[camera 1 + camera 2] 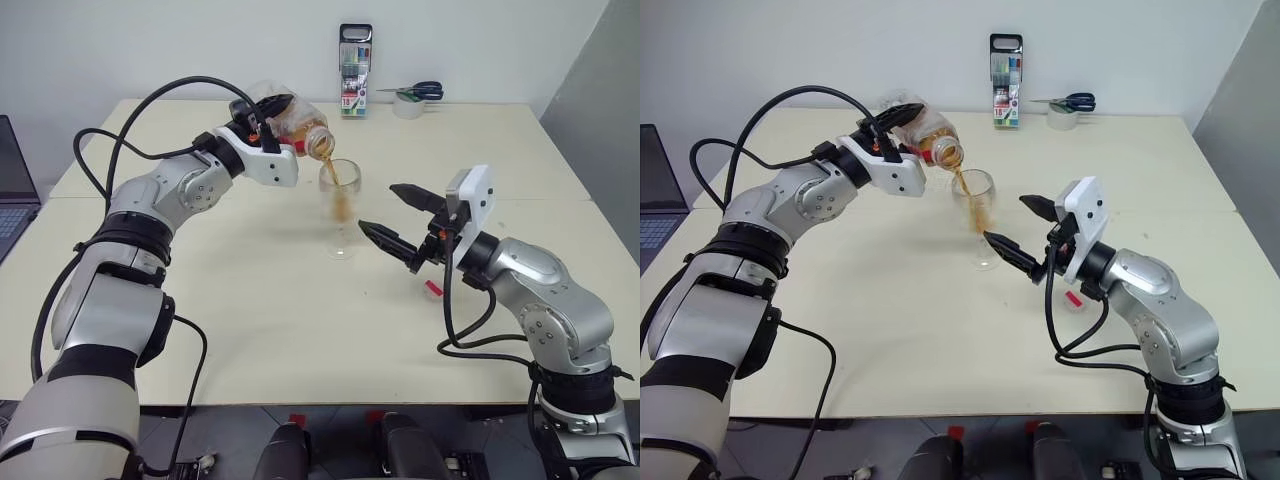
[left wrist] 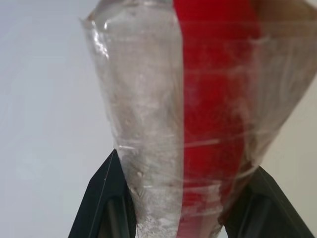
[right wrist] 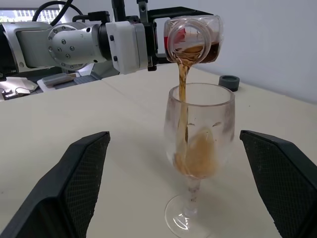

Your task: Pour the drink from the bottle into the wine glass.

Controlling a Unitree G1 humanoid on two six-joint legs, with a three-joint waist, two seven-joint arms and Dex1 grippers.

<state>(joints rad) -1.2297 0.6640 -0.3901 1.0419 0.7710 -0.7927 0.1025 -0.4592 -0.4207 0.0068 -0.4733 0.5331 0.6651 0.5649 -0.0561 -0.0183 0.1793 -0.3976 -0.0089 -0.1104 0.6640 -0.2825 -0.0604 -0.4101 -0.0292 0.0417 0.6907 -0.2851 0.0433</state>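
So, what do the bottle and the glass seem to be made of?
Bottle: probably thin clear plastic; its wall looks wrinkled and dented where the left gripper squeezes it.
Glass: clear, smooth and glossy, with a thin stem; could be real glass or hard plastic, the look leaves it open.

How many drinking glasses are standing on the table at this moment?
1. The wine glass stands near the middle of the table, under the mouth of the tilted bottle, with the open right end effector beside it. Nothing large enough to hide another glass.

Tipped clear bottle (image 1: 290, 122) streams amber drink (image 3: 184, 94) into upright wine glass (image 3: 198, 163)
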